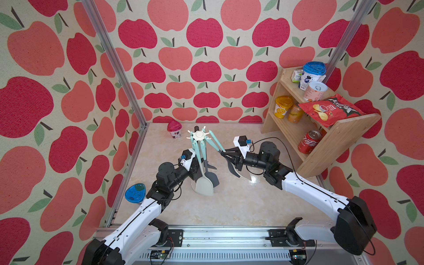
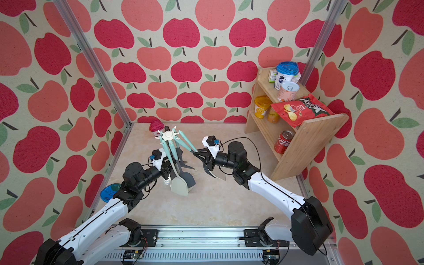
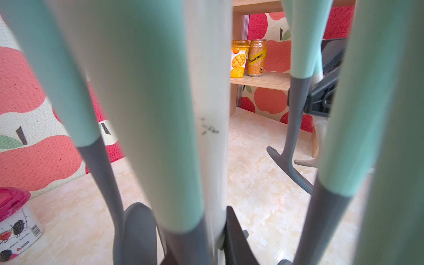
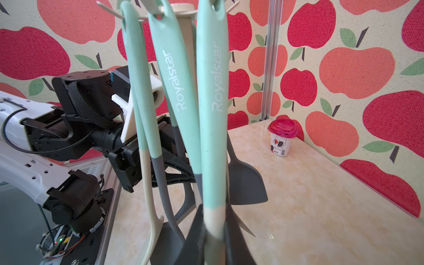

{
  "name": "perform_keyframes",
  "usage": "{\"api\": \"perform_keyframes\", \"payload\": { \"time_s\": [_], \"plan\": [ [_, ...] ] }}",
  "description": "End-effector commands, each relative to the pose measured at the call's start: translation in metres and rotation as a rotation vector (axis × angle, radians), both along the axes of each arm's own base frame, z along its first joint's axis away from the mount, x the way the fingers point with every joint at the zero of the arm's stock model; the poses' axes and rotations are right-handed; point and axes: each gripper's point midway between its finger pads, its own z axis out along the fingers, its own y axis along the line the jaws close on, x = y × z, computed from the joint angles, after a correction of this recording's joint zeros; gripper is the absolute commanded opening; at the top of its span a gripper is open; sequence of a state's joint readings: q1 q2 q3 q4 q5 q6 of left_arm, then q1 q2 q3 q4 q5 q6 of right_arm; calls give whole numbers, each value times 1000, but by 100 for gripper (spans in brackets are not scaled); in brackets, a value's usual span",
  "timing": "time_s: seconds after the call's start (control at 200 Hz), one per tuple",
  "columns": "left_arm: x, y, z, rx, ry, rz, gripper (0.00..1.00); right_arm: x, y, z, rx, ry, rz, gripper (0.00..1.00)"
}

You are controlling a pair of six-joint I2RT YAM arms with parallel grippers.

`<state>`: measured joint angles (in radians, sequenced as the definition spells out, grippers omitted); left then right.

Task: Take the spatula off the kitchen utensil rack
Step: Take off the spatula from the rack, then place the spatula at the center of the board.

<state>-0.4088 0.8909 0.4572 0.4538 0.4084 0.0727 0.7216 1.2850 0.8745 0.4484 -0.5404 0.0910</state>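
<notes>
Unhooking stage: right gripper (image 1: 224, 154) pinches spatula (image 1: 214, 141) hooked on kitchen utensil rack (image 1: 198, 135); left gripper (image 4: 183, 176) at rack's pole, jaws indiscernible; next, lift clear.

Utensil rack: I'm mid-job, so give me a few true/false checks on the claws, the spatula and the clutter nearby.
1. The right claw is shut on the handle of the spatula. True.
2. The spatula is clear of the kitchen utensil rack. False: its top end is at a hook arm, and the handle is pulled out at a slant.
3. The left claw is parked far from the rack. False: it is in among the hanging handles, at the rack's pole.
4. A pink-lidded cup stands on the table beyond the rack. True.
5. The cola can is on the table. False: it is on the lowest step of the wooden shelf.
</notes>
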Motion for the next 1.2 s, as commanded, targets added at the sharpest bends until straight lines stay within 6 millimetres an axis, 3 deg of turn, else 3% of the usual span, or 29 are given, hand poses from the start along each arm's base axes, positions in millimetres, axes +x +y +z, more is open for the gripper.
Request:
{"api": "perform_keyframes", "payload": {
  "time_s": [0.0, 0.265, 0.62, 1.01, 1.196],
  "plan": [
    [7, 19, -63, 137, 154, 84, 0, 11, -13, 26, 81, 7, -61, 0],
    [8, 18, -63, 138, 157, 81, 0, 20, -18, 25, 78, 35, -104, 0],
    [7, 18, -65, 137, 162, 80, 0, 74, -50, 17, 50, 90, -402, 0],
    [8, 17, -66, 138, 171, 75, 0, 128, -70, 12, -51, 175, -613, 0],
    [8, 16, -66, 145, 171, 72, 0, 163, -86, 12, -104, 198, -704, 0]
  ]
}}
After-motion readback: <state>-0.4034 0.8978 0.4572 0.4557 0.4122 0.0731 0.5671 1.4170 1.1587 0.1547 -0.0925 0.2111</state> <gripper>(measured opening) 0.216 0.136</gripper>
